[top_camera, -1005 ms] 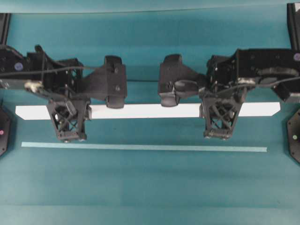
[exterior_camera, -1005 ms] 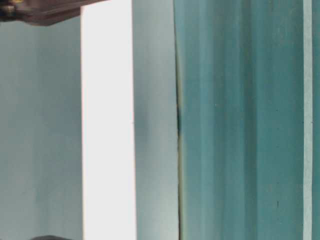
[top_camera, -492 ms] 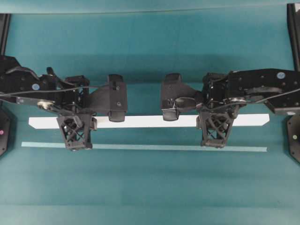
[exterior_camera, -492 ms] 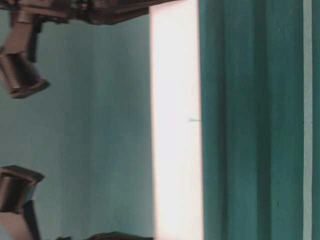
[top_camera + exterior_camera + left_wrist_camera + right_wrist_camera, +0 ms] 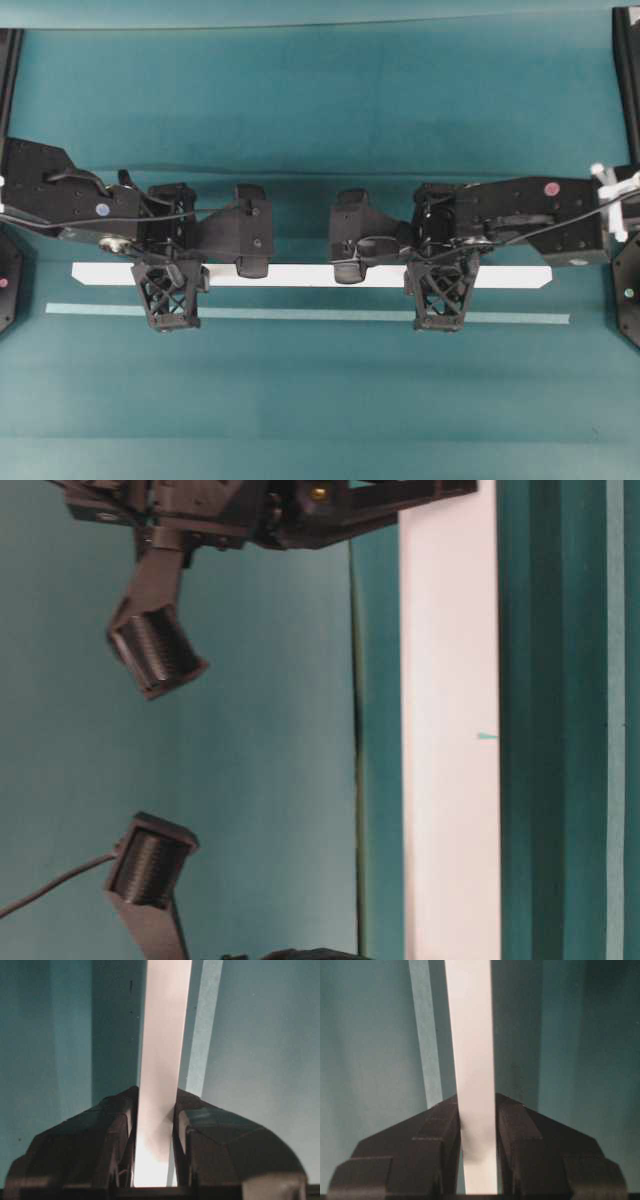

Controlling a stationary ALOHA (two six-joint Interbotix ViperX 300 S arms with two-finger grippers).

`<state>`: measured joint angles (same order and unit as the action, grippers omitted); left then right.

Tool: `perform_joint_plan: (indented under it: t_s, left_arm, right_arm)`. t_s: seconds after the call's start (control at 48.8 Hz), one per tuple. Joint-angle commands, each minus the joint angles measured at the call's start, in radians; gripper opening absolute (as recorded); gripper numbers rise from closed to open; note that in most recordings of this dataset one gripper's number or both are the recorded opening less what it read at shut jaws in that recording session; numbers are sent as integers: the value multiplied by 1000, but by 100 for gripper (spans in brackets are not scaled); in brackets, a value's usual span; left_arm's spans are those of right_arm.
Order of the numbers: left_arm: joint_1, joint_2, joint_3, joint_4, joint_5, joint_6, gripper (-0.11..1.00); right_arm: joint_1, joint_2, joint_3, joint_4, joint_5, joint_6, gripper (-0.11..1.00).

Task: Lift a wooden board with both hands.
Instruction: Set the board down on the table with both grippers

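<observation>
The wooden board (image 5: 310, 275) was a long, narrow, flat white plank with a smooth face, a small green mark and square corners at both ends. In the overhead view it lay level, running left to right across most of the width, parallel to a thin pale teal tape line (image 5: 300, 314) on the teal bench (image 5: 320, 400) and just above that line in the picture.

The left claw (image 5: 168, 297) was clenched on the board left of its middle, well short of the left end. In the left wrist view the two black fingers (image 5: 112, 1132) pressed against opposite faces of the plank, which ran straight away from the camera between them.

The right claw (image 5: 440, 295) was clenched on the board right of its middle, well short of the right end. The right wrist view showed the same arrangement: a black finger (image 5: 440, 1135) on each side, touching the white strip.

In the table-level view the board (image 5: 450, 730) appeared as a bright white band edge-on. Whether it rested on the bench or hung clear could not be told.
</observation>
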<state>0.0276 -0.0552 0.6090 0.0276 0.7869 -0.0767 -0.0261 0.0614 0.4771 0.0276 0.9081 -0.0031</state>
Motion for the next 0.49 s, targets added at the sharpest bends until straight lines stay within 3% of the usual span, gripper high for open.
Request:
perform_joint_plan:
  t_s: [0.0,0.472]
  left_arm:
    - [3,2,0,2,-28,-5,17]
    - [-41,58,75,0,-190,-86,17]
  right_arm:
    - [14,12,0,8,-32,-11,21]
    - [25,40,66,14,-138,-12,21]
